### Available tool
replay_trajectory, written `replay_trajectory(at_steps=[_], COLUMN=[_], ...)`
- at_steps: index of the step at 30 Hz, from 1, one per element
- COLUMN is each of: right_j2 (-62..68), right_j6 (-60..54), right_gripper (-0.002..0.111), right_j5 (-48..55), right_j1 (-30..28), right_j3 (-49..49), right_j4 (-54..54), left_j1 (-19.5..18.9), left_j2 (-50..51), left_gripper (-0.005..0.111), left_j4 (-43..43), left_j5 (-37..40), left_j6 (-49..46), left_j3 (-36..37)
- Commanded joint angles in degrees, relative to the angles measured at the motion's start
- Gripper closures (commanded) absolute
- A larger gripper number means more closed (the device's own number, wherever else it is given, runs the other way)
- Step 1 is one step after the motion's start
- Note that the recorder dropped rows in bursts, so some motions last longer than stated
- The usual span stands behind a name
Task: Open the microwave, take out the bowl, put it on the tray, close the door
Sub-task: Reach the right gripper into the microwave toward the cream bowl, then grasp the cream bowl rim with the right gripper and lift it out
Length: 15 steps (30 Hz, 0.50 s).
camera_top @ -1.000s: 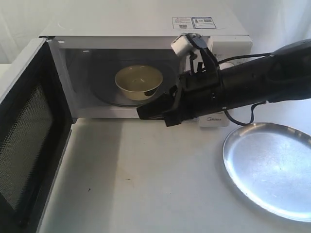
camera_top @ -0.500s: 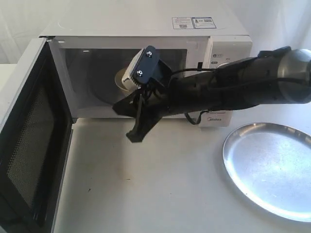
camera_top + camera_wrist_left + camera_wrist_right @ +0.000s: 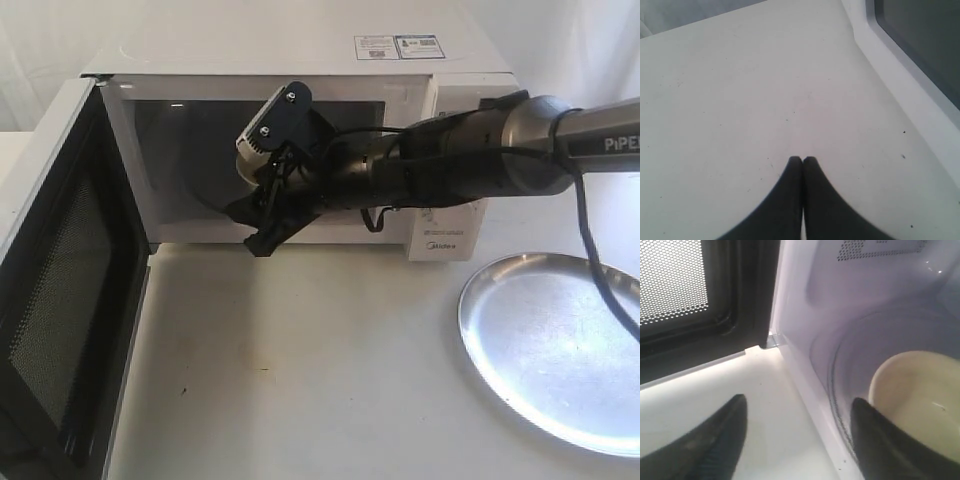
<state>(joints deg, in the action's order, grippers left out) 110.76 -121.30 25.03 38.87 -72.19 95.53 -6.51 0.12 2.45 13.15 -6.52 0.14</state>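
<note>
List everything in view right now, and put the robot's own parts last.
microwave: one, white, at the back of the table.
door: one, white frame with dark mesh window, swung open on the left.
bowl: one, cream inside, in the microwave; the arm hides it in the exterior view.
turntable: one, clear glass, under the bowl.
stickers: two, pale, on the microwave's top.
tray: one, shiny silver, on the table at the right.
table: one, white, under everything.
right hand: one, black, open, at the cavity mouth by the bowl; contact unclear.
left hand: one, black, shut, over bare table beside the door.
</note>
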Motion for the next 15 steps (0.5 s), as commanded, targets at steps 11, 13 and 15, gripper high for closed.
replay_trajectory(at_steps=[11,13,15], right_j2=[9.74,11.33,12.09], right_j6=[-1.49,-1.49,-1.49], right_gripper=[0.041,0.044,0.055], right_j5=[-13.66,-14.04,-14.78], right_j1=[-0.02,-0.02,-0.02], right_j3=[-5.77,-6.96,-7.34], right_j4=[0.62,0.62,0.88], left_j1=[0.32,0.32,0.32], left_j2=[-0.12,-0.12,-0.12], left_gripper=[0.107,0.107,0.107], left_j4=[-0.47,-0.47,-0.47], left_j5=[0.09,0.09,0.09], left_j6=[0.25,0.25,0.25], left_j3=[-0.14,-0.14,-0.14])
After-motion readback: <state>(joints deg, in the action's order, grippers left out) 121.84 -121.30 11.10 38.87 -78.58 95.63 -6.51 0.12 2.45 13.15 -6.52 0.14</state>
